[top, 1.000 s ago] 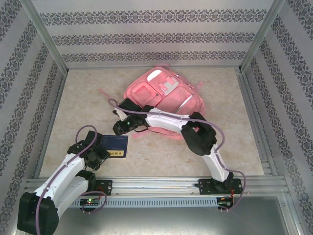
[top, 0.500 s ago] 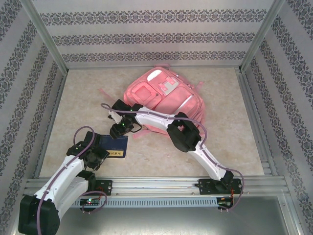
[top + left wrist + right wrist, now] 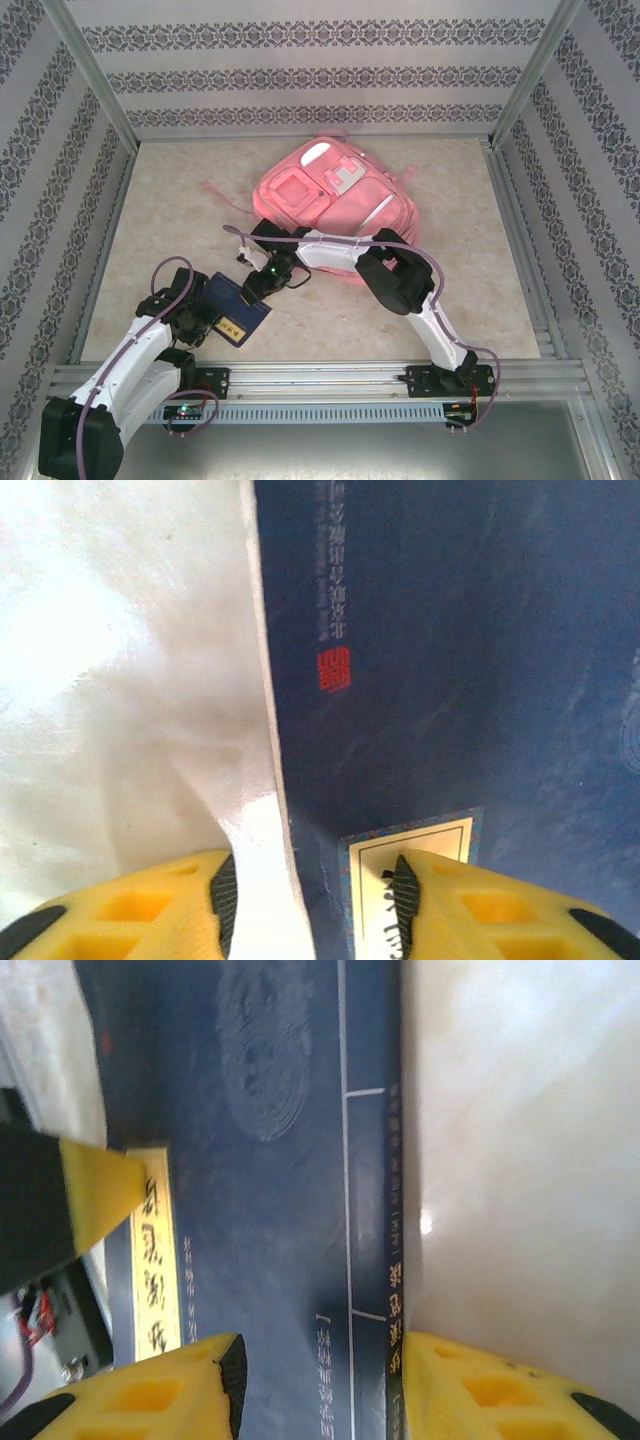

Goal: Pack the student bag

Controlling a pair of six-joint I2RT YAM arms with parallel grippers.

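All the writing is on the dark blue book [image 3: 237,308] at the near left of the tabletop, and it is in Chinese. In the left wrist view, 1 column of small pale characters [image 3: 330,580] runs beside the cover's long edge, too blurred to read. It ends in 1 red square seal [image 3: 333,668] whose marks cannot be made out. A cream label [image 3: 368,890] with a patterned border stands on the cover. In the right wrist view this label carries large dark brush characters. A round embossed emblem [image 3: 262,1060] marks the cover, and the spine [image 3: 394,1300] bears gold characters, all illegible.
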